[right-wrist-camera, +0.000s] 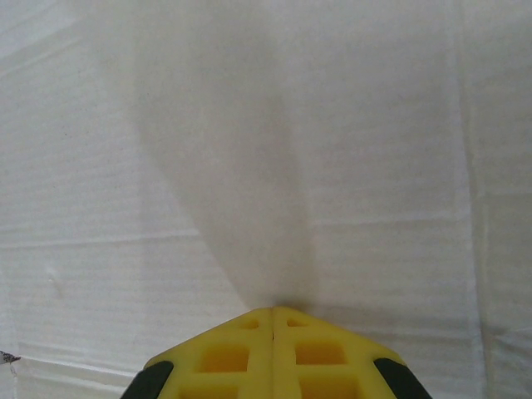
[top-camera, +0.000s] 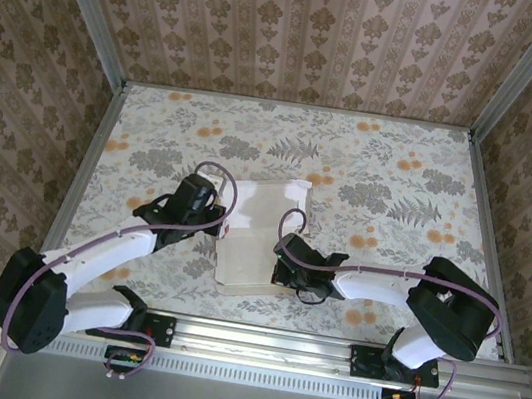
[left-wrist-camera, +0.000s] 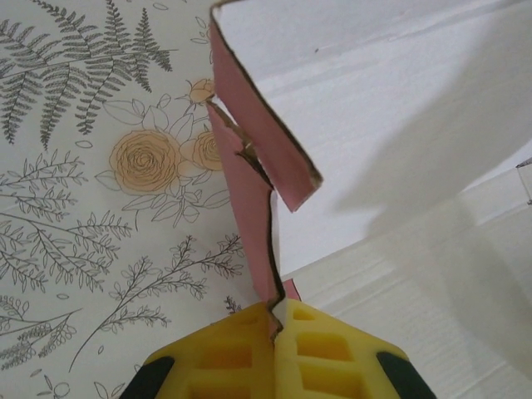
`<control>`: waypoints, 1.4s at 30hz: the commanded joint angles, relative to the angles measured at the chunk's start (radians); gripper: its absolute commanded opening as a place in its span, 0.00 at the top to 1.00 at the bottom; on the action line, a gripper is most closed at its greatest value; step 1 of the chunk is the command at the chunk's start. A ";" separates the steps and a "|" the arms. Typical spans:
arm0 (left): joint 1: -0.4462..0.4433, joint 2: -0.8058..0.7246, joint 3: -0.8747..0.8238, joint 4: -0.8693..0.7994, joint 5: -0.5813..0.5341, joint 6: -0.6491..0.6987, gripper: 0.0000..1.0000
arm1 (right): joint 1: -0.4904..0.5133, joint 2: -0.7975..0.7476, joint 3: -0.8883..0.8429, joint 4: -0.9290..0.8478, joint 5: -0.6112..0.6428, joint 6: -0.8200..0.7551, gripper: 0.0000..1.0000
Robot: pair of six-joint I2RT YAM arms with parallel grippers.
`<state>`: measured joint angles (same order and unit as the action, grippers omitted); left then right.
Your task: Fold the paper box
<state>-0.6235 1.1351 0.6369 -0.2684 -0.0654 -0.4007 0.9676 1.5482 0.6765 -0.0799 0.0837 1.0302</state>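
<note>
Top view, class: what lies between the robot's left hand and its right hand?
The paper box, pale side up, fills the stretch between the left hand and the right hand; the top view shows this.

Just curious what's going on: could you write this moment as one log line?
task: fold paper box | left hand: shut on its pink edge, flap raised | right hand: shut, tips on its pale inner side

The left arm [top-camera: 105,255] and right arm [top-camera: 384,284] bent inward toward the middle. The left gripper [left-wrist-camera: 273,322] pinched the paper box [left-wrist-camera: 399,125] edge, and the right gripper [right-wrist-camera: 273,314] had its fingers pressed together.
</note>
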 commanded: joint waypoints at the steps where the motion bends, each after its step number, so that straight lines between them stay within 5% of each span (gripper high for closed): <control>1: -0.010 0.019 -0.056 -0.222 -0.008 -0.039 0.97 | 0.006 0.011 -0.025 0.001 0.047 0.021 1.00; 28: -0.093 0.026 -0.019 -0.421 -0.117 -0.154 0.98 | 0.051 -0.010 -0.065 0.040 0.097 0.052 1.00; 42: -0.120 0.036 -0.043 -0.381 -0.101 -0.210 0.98 | 0.085 -0.014 -0.074 0.119 0.065 -0.003 1.00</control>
<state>-0.7395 1.1267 0.6476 -0.5312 -0.2058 -0.5846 1.0443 1.5326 0.6273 0.0147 0.1612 1.0588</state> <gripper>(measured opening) 0.043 0.064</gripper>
